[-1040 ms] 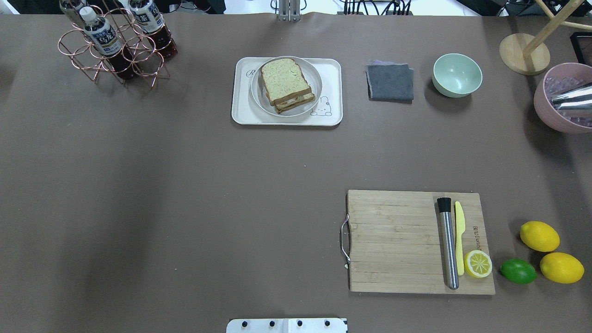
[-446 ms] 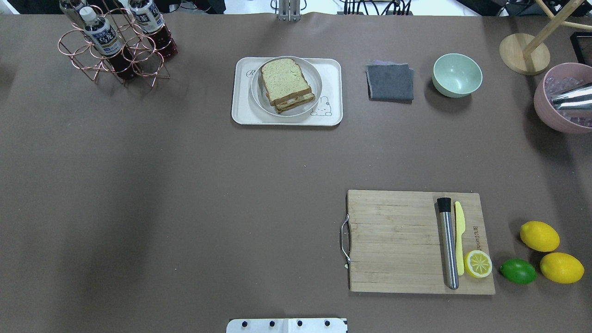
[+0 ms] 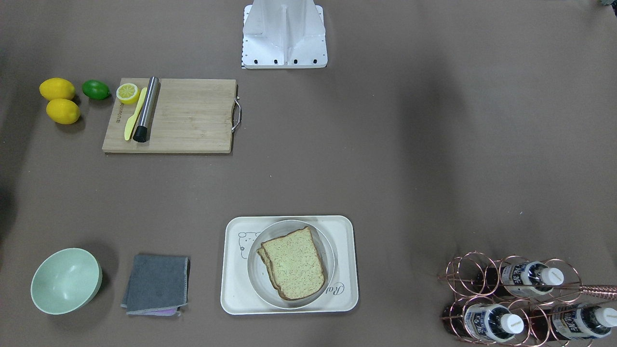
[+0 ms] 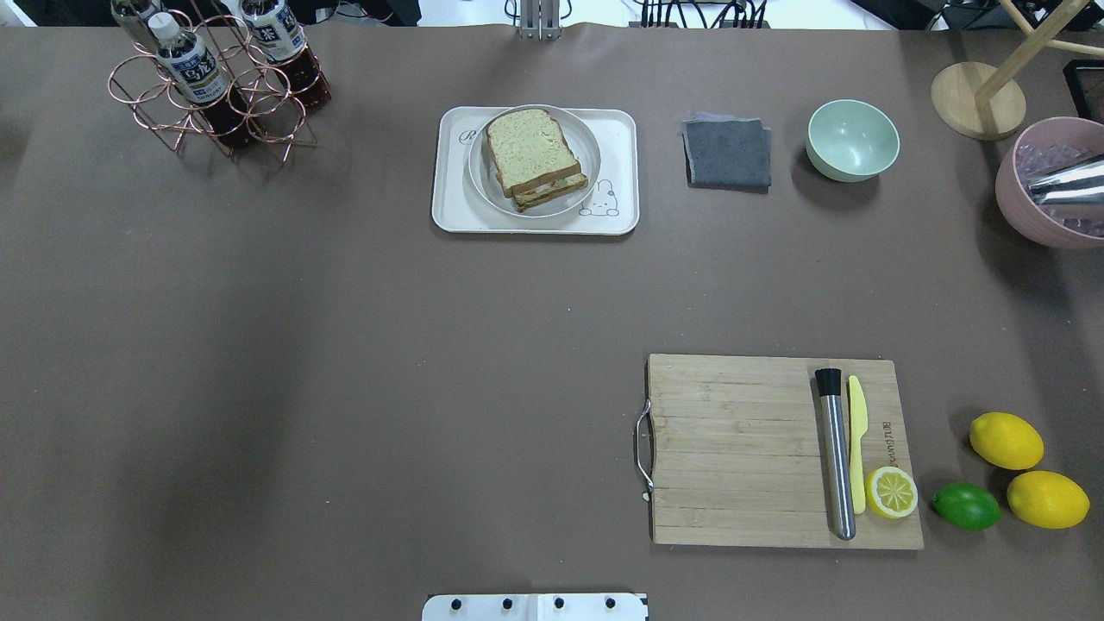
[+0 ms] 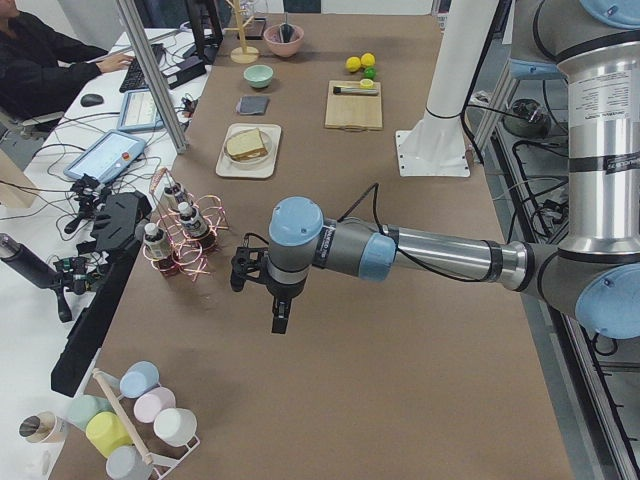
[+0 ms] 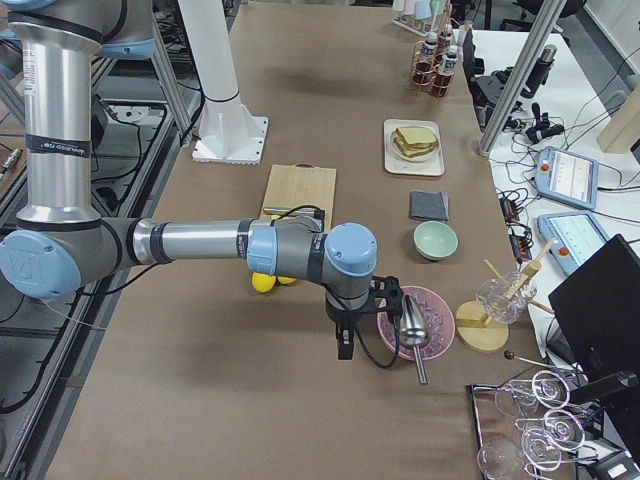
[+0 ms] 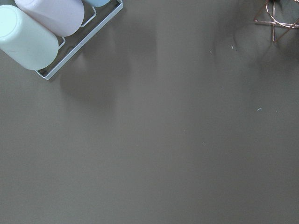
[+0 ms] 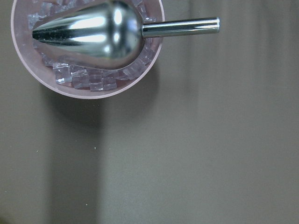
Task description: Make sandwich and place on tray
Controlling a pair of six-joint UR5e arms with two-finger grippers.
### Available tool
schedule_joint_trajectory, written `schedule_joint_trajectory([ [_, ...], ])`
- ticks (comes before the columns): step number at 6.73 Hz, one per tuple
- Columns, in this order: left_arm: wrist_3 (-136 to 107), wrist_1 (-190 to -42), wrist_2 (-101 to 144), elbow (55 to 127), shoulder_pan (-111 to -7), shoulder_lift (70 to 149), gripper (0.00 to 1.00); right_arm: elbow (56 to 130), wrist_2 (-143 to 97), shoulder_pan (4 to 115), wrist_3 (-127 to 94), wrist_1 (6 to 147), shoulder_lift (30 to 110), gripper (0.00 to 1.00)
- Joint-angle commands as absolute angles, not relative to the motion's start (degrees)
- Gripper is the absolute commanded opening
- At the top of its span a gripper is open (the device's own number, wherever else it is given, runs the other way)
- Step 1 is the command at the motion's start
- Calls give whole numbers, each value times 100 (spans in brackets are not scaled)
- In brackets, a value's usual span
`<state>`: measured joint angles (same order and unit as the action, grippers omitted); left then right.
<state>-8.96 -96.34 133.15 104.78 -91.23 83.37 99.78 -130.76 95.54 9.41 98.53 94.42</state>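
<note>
The sandwich (image 4: pixel 535 159) is two speckled, brown-crusted bread slices with a filling between them. It lies on a round pale plate (image 4: pixel 487 194), which sits on the cream tray (image 4: pixel 453 211) at the far middle of the table. It also shows in the front-facing view (image 3: pixel 294 265). My left gripper (image 5: pixel 280 320) hangs over bare table near the bottle rack, far from the tray. My right gripper (image 6: pixel 345 345) hangs beside the pink bowl. Both grippers show only in the side views, so I cannot tell whether they are open or shut.
A wooden cutting board (image 4: pixel 733 448) holds a steel muddler (image 4: pixel 835 453), a yellow knife and a lemon half. Two lemons and a lime (image 4: pixel 966 505) lie to its right. At the far side are a grey cloth (image 4: pixel 729 153), a green bowl (image 4: pixel 852 140), a pink ice bowl with a scoop (image 8: pixel 88 46) and a copper bottle rack (image 4: pixel 216 78).
</note>
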Motion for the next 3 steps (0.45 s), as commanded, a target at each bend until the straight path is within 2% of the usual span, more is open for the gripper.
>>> schedule_joint_trajectory([
  [1,-905,-9633,13315,10494,-9123,8358,98,10011,-13069,9554,923,9853,9439,100],
  [3,-905,-9624,13315,10424,-9114,8446,98,9976,-13069,9554,826,9853,9352,100],
])
